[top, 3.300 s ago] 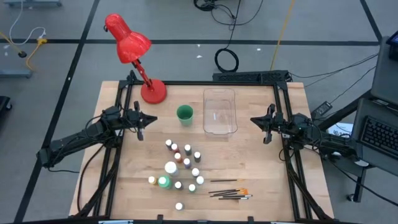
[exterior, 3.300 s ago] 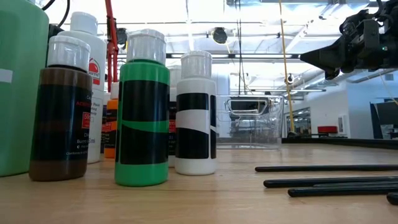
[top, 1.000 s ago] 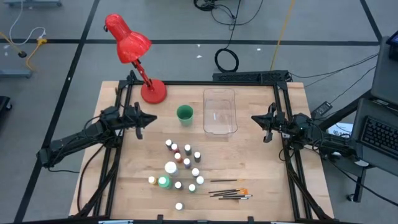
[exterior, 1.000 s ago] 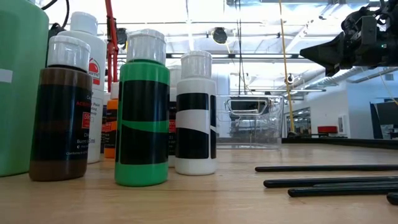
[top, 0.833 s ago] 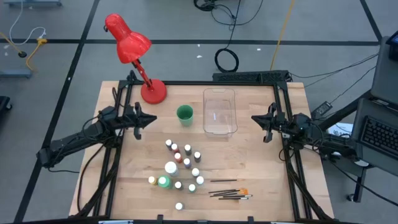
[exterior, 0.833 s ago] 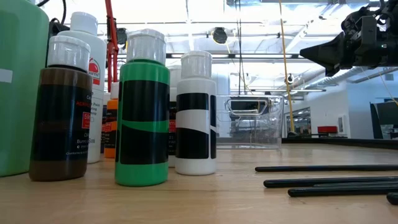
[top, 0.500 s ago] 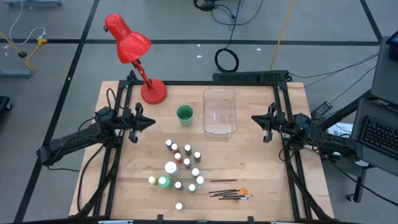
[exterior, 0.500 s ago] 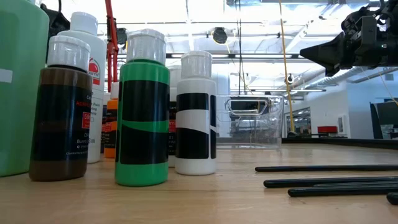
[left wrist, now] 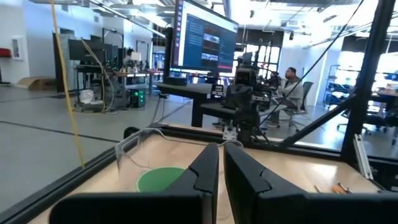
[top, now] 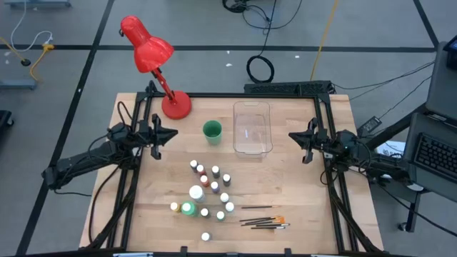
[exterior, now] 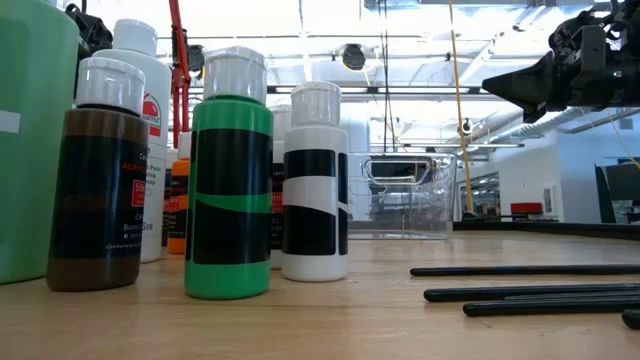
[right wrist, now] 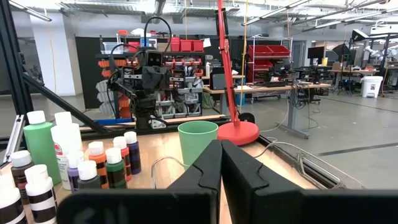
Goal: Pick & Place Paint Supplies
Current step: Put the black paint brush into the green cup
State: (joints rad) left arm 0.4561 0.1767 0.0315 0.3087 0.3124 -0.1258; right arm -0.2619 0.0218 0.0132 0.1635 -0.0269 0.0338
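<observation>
The small white-capped paint bottles [top: 209, 187] stand in a cluster on the table's near middle, with the bigger white bottle [top: 196, 192] and the bigger green bottle [top: 188, 208] among them. The dark-handled brushes [top: 264, 220] lie flat to their right. My left gripper [top: 173, 134] hovers shut above the table's left side, far-left of the bottles. My right gripper [top: 291, 136] hovers shut at the right side, beside the clear tray. In the low view a green bottle [exterior: 229, 180], a brown one [exterior: 100, 180] and the brushes [exterior: 530, 290] show close up.
A green cup [top: 212, 130] and a clear plastic tray [top: 253, 128] stand on the table's far middle, between the two grippers. A red desk lamp [top: 176, 106] stands at the far left corner. Black frame rails [top: 325, 121] run along the table's sides.
My left gripper has risen a little, staying shut. The right arm, the bottles and the brushes have kept still.
</observation>
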